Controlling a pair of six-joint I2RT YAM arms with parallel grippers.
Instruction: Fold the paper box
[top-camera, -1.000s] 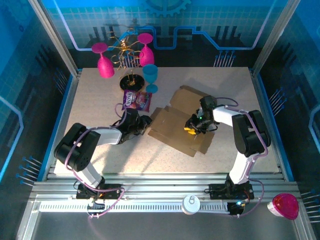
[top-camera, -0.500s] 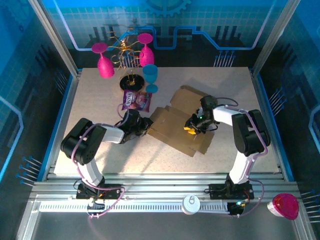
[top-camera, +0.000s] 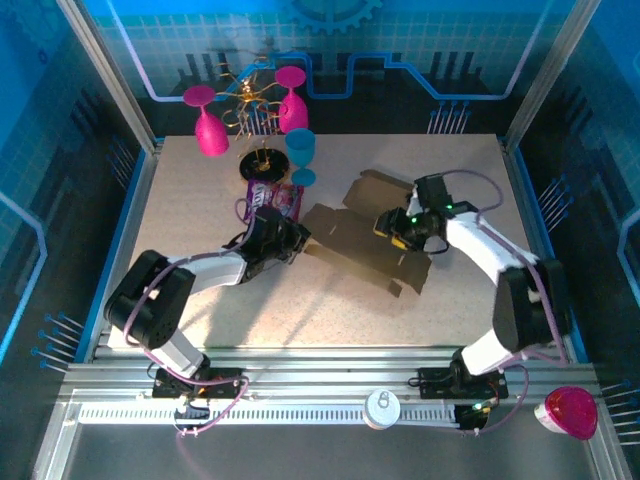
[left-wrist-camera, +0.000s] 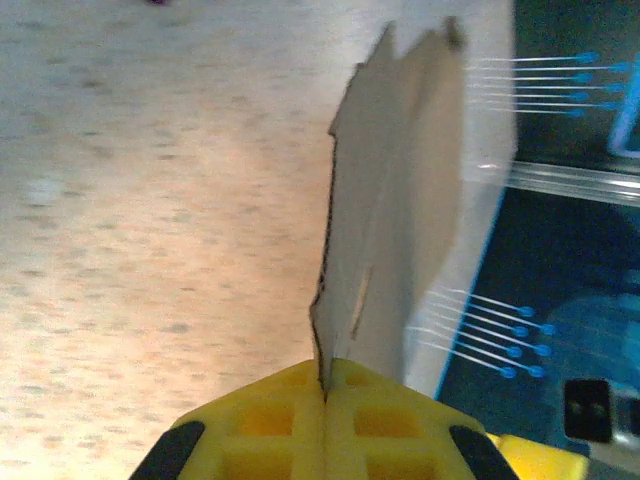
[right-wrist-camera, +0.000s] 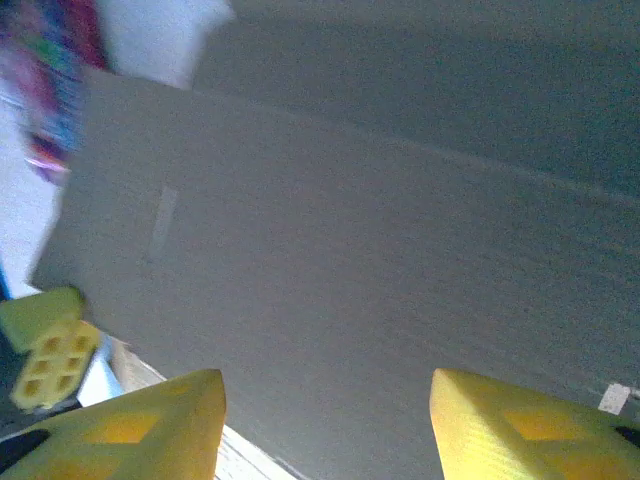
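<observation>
The paper box (top-camera: 365, 248) lies unfolded, a flat brown sheet of panels and flaps, in the middle of the table. My left gripper (top-camera: 299, 240) is shut on its left edge. In the left wrist view the yellow fingertips (left-wrist-camera: 325, 385) pinch the cardboard flap (left-wrist-camera: 395, 200), which stands edge-on above the table. My right gripper (top-camera: 394, 226) hovers over the box's right half and is open. In the right wrist view its fingers (right-wrist-camera: 325, 400) are spread wide above the brown panel (right-wrist-camera: 350, 230), nothing between them; the left gripper's yellow fingers (right-wrist-camera: 48, 352) show at the panel's corner.
A purple snack packet (top-camera: 273, 200) lies just behind the left gripper. Farther back stand a blue cup (top-camera: 301, 155), two pink glasses (top-camera: 208, 125) and a gold wire rack on a black base (top-camera: 258, 158). A pink object (top-camera: 570, 412) sits off the table, bottom right.
My left gripper has closed on the box's left edge. My right gripper has opened and moved up and back off the panel. The box has shifted slightly.
</observation>
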